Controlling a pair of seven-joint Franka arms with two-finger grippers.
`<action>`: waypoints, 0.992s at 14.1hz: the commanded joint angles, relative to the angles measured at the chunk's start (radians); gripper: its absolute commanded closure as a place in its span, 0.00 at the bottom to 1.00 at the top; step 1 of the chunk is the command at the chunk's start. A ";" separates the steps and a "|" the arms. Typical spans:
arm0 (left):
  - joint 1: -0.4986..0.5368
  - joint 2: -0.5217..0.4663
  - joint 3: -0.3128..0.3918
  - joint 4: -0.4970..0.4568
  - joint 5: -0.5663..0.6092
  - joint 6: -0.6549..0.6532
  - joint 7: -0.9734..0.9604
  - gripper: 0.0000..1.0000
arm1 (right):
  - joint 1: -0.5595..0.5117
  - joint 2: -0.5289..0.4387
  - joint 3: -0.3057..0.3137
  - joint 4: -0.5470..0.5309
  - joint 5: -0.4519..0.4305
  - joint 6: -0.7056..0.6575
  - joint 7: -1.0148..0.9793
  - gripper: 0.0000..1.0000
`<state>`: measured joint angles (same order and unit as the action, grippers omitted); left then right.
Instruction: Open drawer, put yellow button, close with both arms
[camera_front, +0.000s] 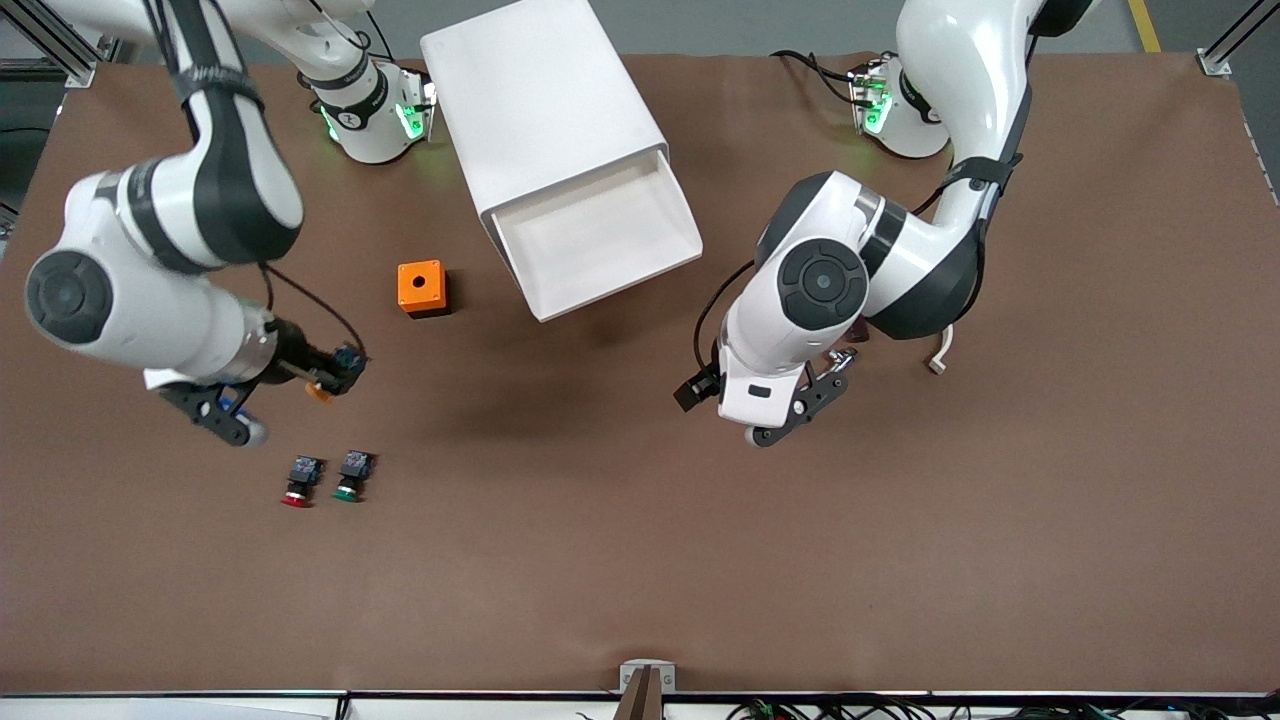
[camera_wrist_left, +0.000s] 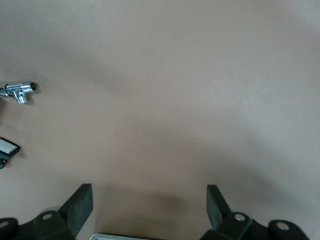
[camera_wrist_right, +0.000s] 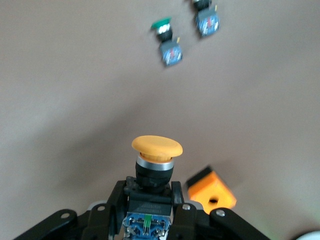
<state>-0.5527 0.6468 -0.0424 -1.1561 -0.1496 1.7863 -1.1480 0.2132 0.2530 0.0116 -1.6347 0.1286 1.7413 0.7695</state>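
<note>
Yellow button (camera_wrist_right: 156, 146) in right claw (camera_wrist_right: 149, 197)

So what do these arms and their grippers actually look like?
Both arms are fat white tubes with black bands at rounded joints; the left arm has a round dark cap. Thin black cables loop along them, and green lights glow at the bases. The left gripper and right gripper have black two-finger claws.

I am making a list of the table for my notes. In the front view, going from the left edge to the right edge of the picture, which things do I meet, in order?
right gripper holding the yellow button → red-capped button → green-capped button → orange box → cabinet with its open drawer → left gripper.
</note>
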 joint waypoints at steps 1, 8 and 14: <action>-0.001 -0.024 -0.004 -0.042 0.060 0.013 -0.012 0.00 | 0.119 -0.130 -0.008 -0.118 0.023 0.009 0.156 1.00; -0.004 -0.030 -0.001 -0.037 0.074 0.004 -0.025 0.00 | 0.409 -0.159 -0.008 -0.132 0.026 0.072 0.578 1.00; -0.003 -0.030 -0.001 -0.037 0.076 0.002 -0.025 0.00 | 0.578 -0.143 -0.008 -0.228 0.026 0.294 0.833 1.00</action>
<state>-0.5524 0.6449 -0.0426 -1.1661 -0.0988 1.7863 -1.1560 0.7587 0.1184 0.0159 -1.8411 0.1410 1.9993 1.5459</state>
